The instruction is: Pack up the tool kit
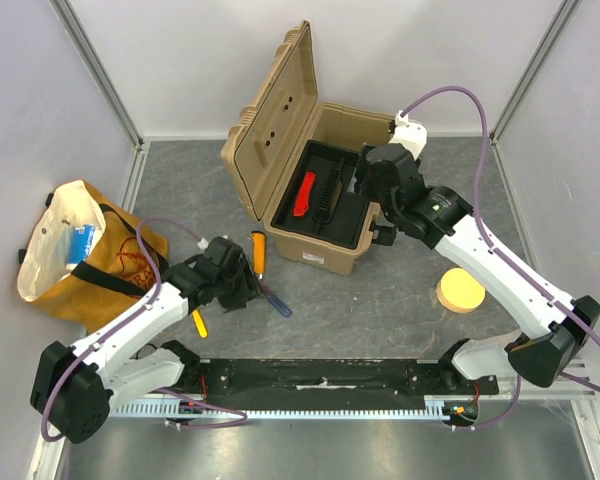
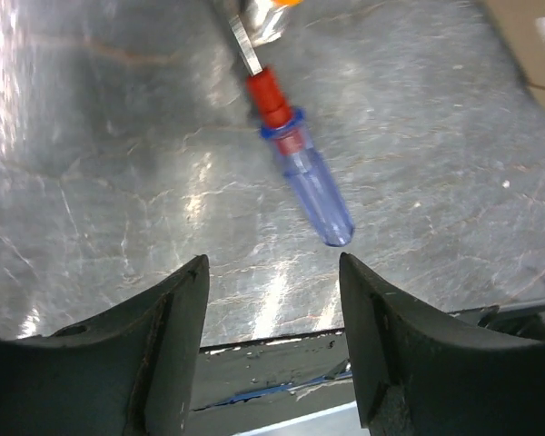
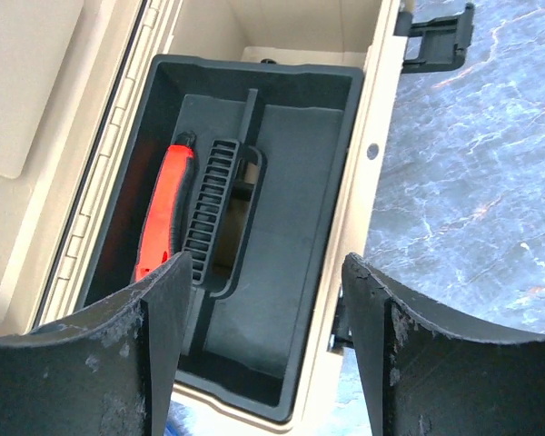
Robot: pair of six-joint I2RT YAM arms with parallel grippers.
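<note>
Tan plastic toolbox [image 1: 315,250], lid open, is set toward the far edge of the grey table [image 1: 380,300], long axis running near to far, slightly rightward. Left gripper [image 2: 272,263] and right gripper [image 3: 268,259] are held released, empty.

The red knife [image 3: 161,204] is partly hidden by the fingers [image 3: 154,354].

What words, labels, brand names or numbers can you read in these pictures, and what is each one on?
Nothing can be read in any view.
Red print on the yellow-orange cloth bag: too small and blurred to read.
Inside that bag, the blue packet: label too small to read.
A small white label shows on the tan plastic toolbox: too small to read.
</note>
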